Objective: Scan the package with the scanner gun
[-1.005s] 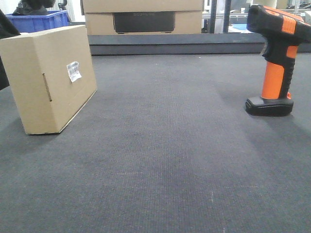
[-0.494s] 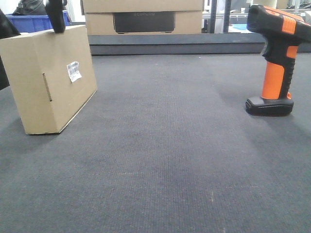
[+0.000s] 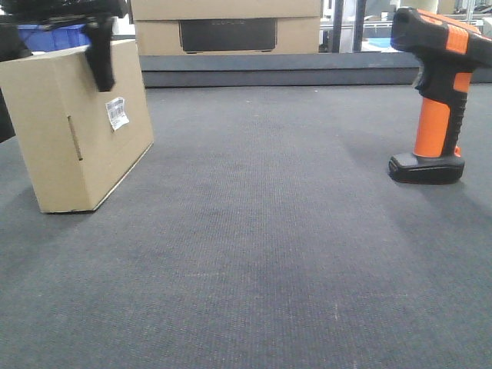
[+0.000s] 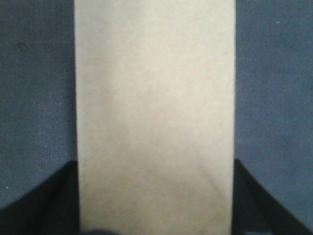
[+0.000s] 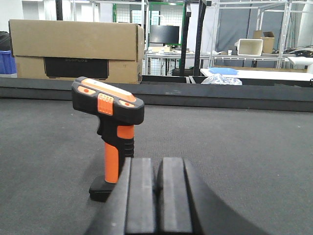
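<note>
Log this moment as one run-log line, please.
left gripper: straddling package, grip unclear | right gripper: shut, short of scanner gun | scanner gun: upright, untouched

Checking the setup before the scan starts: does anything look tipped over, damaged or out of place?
Nothing stands out. The package stands on its narrow side with no visible damage; the scanner gun stands upright on its base. The left claw straddles the package's top edge.

Matt brown cardboard on the package (image 3: 77, 129) (white paper label (image 3: 117, 112)); smooth black-and-orange plastic on the scanner gun (image 3: 437, 100); rough dark woven cloth over the table (image 3: 254, 254).
</note>
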Tool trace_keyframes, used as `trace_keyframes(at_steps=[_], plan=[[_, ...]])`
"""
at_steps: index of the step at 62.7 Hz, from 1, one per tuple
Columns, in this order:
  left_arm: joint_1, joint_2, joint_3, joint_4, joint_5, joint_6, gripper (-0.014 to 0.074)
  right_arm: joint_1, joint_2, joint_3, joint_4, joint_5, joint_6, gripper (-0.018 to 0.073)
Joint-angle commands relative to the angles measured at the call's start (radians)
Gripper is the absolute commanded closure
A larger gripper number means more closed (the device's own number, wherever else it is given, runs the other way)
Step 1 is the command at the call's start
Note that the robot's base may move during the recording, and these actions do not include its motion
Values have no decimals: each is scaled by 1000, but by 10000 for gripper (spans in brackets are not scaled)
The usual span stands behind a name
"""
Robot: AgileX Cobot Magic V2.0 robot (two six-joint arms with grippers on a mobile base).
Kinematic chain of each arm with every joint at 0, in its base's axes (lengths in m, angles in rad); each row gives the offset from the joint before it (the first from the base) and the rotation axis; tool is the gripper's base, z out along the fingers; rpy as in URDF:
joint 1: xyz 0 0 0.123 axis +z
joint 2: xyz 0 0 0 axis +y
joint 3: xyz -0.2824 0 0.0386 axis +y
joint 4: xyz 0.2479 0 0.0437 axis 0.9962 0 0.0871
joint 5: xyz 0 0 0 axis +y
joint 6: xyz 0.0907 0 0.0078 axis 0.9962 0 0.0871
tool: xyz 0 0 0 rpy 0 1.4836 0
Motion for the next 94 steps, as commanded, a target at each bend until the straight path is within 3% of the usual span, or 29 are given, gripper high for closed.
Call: trace_keyframes(at_steps=[1,4,5,11,16,24,30,40,51,64,73,81,94], plan=[[0,-5,-2,-9,10,-2,524,-2,-3,-1,3,6,1,727],[0,-5,-2,-11,20,-2,690,-2,-3,-48,3,75,1,727],[0,-5,-2,-11,22,-2,706,-2,-3,-64,3,97,1,727],[0,-5,-2,-38,44,-7,708,-2,18,-180,3,250,1,727],[-9,-11,-2,-117,42,-9,708,-2,75,-285,3,333,1,727],[-60,-33,-2,-236,-9,-17,708,-2,203,-402,3,369,1,727],[-109,-38,-2,-262,-58,-67,708,-2,306,-452,7,359,1,727],[-180,-38,-2,-274,-147,-143,708,-2,478,-470,80,227,1,727],[-183,-38,-2,-329,-182,-153,708,-2,628,-470,336,161,1,727],[-177,-38,-2,-327,-177,-155,708,-2,820,-470,538,168,3,727],[-177,-38,-2,-327,-196,-155,708,30,975,-468,531,83,1,727],[-177,-38,-2,-327,-196,-155,708,128,1101,-468,424,-132,1,727],[-177,-38,-2,-327,-198,-155,708,269,1265,-462,373,-431,1,727]])
